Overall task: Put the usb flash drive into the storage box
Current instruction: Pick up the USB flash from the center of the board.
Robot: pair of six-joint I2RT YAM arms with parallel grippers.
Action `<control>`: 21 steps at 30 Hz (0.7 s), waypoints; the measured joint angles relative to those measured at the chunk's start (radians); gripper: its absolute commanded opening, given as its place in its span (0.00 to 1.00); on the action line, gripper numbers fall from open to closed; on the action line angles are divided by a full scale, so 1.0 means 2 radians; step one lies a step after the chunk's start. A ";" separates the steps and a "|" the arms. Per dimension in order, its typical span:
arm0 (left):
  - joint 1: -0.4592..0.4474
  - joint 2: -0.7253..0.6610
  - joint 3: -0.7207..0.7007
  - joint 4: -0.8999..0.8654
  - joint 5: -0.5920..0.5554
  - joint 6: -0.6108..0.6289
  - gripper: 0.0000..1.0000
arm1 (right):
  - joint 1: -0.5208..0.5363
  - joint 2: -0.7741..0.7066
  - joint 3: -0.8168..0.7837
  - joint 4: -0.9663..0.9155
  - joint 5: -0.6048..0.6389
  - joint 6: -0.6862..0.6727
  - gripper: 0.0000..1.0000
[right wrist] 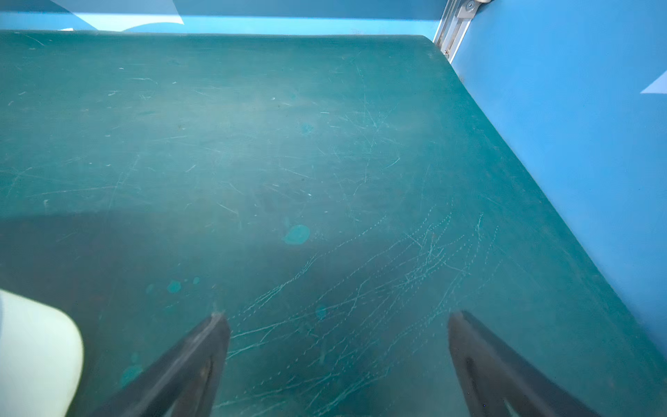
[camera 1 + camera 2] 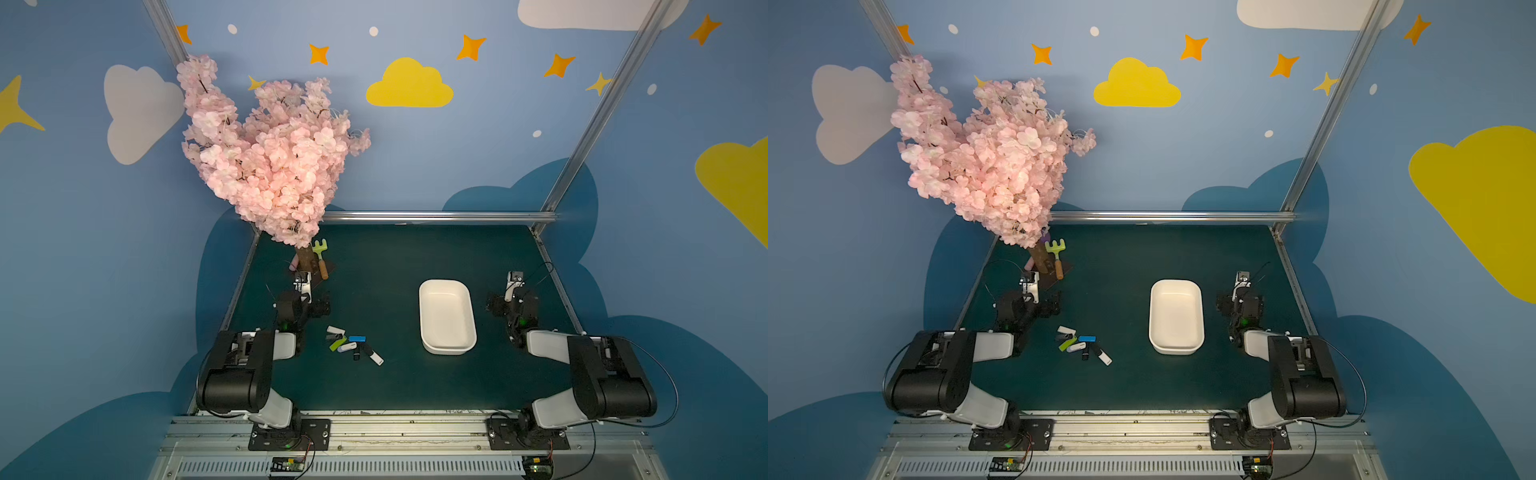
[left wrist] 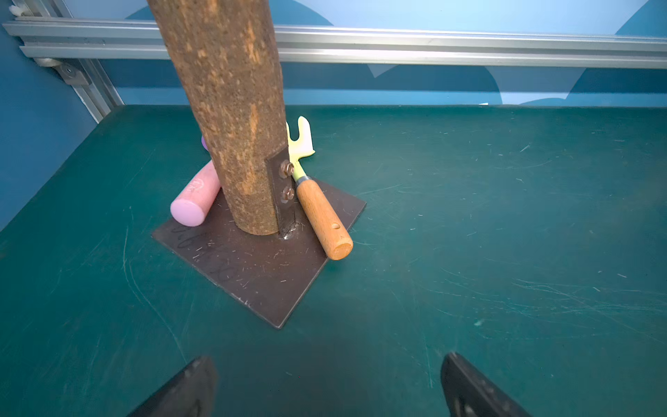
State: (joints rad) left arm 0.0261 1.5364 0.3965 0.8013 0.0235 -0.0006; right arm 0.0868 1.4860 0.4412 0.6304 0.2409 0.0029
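The white storage box (image 2: 446,318) sits on the green mat (image 2: 386,266). The usb flash drives (image 2: 347,347) lie in a loose heap on the mat left of the box, well apart from it. The left gripper (image 3: 326,382) hovers farther left of the box, fingers spread, holding nothing. The right gripper (image 1: 339,346) hangs just right of the box, likewise spread and unloaded. Beyond the box's far-left corner stands a blossom tree (image 2: 270,158), with a toy rake (image 2: 321,259) at its base.

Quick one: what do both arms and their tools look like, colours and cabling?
Both match: left arm and right arm have glossy black joint housings, white link shells, thin black cables looping outside, a green light near each wrist, black base plates. Left tool and right tool: black tapered fingers.
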 measured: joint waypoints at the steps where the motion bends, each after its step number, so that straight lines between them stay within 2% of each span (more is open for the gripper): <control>1: 0.000 0.000 0.000 0.000 0.000 0.000 1.00 | 0.000 0.000 0.000 0.000 0.000 0.000 0.98; 21: 0.003 0.000 0.000 0.000 0.001 -0.002 1.00 | -0.002 0.000 0.000 0.000 -0.005 0.000 0.98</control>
State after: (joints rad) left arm 0.0322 1.5364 0.3965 0.8017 0.0250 -0.0036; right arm 0.0837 1.4860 0.4412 0.6304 0.2310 0.0029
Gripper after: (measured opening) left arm 0.999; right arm 0.983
